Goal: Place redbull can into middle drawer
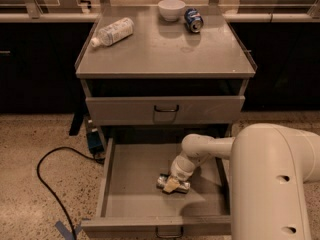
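The middle drawer is pulled wide open below the cabinet, its flat grey floor showing. The redbull can lies on its side on the drawer floor, right of centre, silver with a little blue. My gripper reaches down into the drawer from the right and is opening around the can's middle, with a pale fingertip across it. My white arm fills the lower right and hides the drawer's right front corner.
The upper handled drawer is shut. On the cabinet top lie a plastic bottle, a white bowl and a stubby dark-blue can. A black cable and a blue device are on the floor at left.
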Controlling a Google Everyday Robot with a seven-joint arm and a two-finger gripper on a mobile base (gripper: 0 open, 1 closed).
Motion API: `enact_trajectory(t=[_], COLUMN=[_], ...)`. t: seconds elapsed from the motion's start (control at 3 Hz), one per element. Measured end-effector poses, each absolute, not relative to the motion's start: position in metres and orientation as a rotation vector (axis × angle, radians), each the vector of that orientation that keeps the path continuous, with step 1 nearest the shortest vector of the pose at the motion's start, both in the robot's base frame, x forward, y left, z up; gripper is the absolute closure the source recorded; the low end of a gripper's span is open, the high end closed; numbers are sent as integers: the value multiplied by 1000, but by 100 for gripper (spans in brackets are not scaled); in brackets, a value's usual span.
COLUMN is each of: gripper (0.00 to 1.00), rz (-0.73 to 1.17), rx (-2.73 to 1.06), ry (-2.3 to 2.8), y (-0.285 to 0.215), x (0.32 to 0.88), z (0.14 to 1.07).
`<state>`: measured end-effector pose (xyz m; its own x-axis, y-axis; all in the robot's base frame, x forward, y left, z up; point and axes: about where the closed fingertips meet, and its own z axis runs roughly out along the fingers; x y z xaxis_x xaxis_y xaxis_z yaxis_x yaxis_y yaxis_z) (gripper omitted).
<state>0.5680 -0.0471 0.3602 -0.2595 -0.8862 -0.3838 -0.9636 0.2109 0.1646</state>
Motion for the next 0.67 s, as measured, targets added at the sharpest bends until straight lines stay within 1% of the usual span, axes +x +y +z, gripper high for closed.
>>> enact_trajectory(t=[0.33, 0.67], gripper=[13, 0], rz=[552, 552], rx=[-1769, -1769], ry=[2275, 2275], y=[-47, -47], x=[568, 568], z=[360, 360])
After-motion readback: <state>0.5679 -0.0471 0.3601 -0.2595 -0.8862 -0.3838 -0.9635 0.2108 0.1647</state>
